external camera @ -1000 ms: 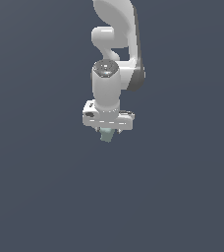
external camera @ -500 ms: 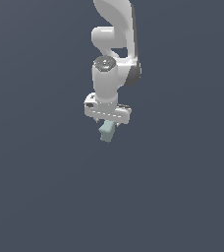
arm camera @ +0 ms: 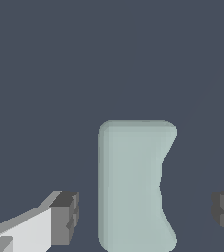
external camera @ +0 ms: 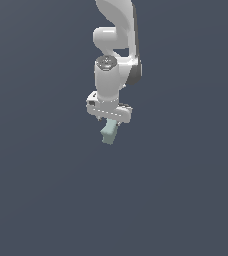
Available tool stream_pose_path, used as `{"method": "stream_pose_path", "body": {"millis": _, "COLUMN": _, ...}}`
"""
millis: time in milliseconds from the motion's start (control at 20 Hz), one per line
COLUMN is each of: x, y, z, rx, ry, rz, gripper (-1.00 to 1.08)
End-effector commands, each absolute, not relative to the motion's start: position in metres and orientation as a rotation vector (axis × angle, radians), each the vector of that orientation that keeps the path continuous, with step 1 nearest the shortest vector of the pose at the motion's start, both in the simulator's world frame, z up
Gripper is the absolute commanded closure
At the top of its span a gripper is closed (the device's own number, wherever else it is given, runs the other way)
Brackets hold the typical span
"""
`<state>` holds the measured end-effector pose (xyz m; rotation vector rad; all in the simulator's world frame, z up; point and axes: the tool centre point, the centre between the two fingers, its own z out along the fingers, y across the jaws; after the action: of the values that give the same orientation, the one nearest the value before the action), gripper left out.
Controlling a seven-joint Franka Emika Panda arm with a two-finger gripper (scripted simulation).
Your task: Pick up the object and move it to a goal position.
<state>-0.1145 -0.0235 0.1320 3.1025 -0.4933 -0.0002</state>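
The object is a small pale grey-green block with one pinched side. In the exterior view it pokes out just below the white gripper. In the wrist view the object stands between the two dark fingertips, with a gap on each side. The gripper is open and touches nothing. Its fingers are mostly hidden behind the hand in the exterior view.
The white arm rises straight up out of the frame above the gripper. Around the object there is only a plain dark grey surface.
The gripper has shifted slightly upward in the exterior view, so more of the object shows below it. The object's lower end has stayed where it was.
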Motion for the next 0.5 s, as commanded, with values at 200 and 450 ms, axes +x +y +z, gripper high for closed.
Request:
{"method": "stream_pose_path", "body": {"millis": 200, "x": -0.115, "y": -0.023, "z": 0.127, "rx": 3.103, "ry": -0.493, "rz": 0.0, "gripper": -0.92}}
{"method": "stream_pose_path", "body": {"millis": 450, "x": -0.116, "y": -0.024, "z": 0.109, "rx": 3.102, "ry": -0.495, "rz": 0.0, "gripper": -0.92}}
